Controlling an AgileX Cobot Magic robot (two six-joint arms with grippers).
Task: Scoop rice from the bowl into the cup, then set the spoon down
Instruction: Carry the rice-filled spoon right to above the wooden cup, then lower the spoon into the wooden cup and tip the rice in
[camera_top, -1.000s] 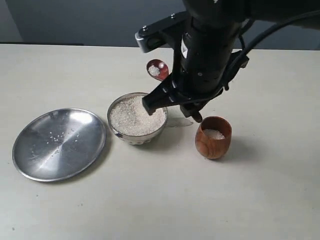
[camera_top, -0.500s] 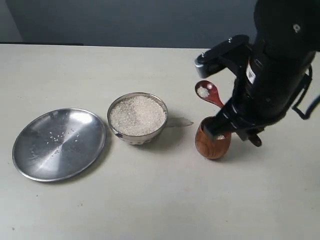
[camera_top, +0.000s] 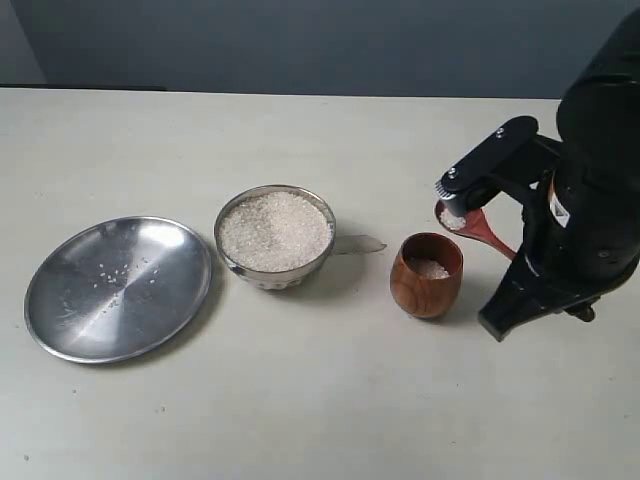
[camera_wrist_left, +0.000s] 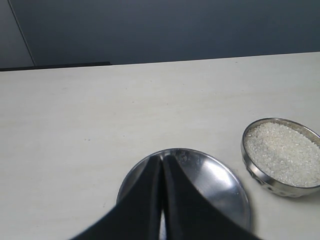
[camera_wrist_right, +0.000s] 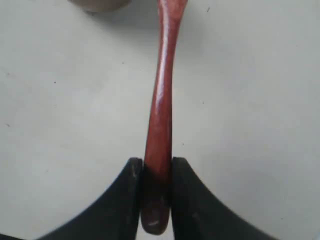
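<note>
The steel bowl (camera_top: 236, 262) stands mid-table, filled with white rice (camera_top: 275, 230). To its right is the wooden cup (camera_top: 427, 285), with a little rice (camera_top: 432, 268) at its bottom. My right gripper (camera_wrist_right: 158, 162) is shut on the spoon (camera_wrist_right: 162, 100) near the handle's end. In the exterior view the spoon's scoop (camera_top: 455, 216) hangs just right of and above the cup's rim. It carries some grains and is partly hidden by the arm. My left gripper (camera_wrist_left: 161, 158) is shut and empty, held high on the near side of the steel plate (camera_wrist_left: 220, 185). The bowl (camera_wrist_left: 252, 170) lies beside it.
The wide steel plate (camera_top: 118, 288) lies left of the bowl with a few stray grains on it. A thin shiny sliver (camera_top: 360, 243) lies on the table between bowl and cup. The right arm's black body (camera_top: 590, 220) stands over the table's right side.
The right arm has carried the spoon with rice from above the bowl rightward, past the cup. The scoop is now beside the cup's right rim. Bowl, cup and plate have not moved.
</note>
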